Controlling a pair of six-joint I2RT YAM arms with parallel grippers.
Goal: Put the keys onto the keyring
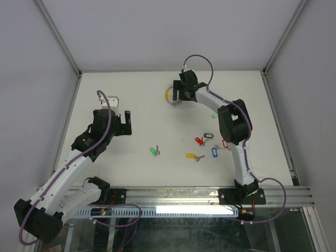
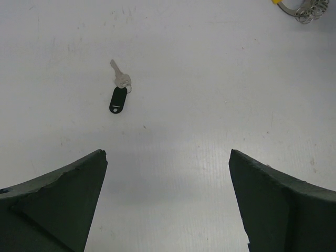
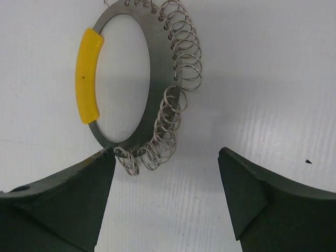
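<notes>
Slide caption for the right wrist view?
Right hand, open, at the keyring: yellow segment left, small split rings along its right side.

You have bright, even light on the white tabletop, without glare. Ahead of the right claw, the silvery metal ring with a yellow segment is sharp and casts a soft shadow. Ahead of the left claw, the silver key with a black oval tag looks crisp. Both claws' dark fingers read nearly black. Overhead, a white strip behind the claws is blown out.
</notes>
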